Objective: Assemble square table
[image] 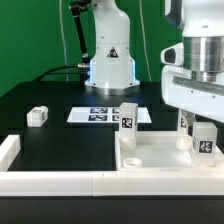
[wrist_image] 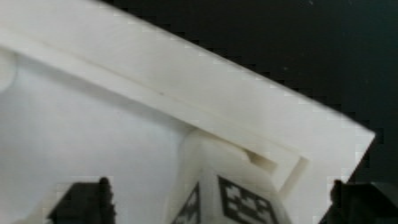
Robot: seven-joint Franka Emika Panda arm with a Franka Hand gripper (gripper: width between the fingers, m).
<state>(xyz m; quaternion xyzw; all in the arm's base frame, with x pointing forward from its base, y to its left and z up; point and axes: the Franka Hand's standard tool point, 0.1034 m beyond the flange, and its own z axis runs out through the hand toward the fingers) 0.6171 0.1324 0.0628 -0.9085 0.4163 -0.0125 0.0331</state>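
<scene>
The gripper [wrist_image: 214, 205], jaws wide apart, straddles a short white tagged leg [wrist_image: 228, 192] standing at the white square plastic tabletop's [image: 150, 158] corner, which lifting carelessly could knock askew.

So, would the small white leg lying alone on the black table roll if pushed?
The leg looks short and blocky, so it would probably slide, not roll. It seems rigid moulded plastic, likely light for its size.

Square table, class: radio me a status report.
End effector open above a standing leg. Tabletop rim-up, three legs upright. One leg lying apart. Nothing obstructing.
</scene>
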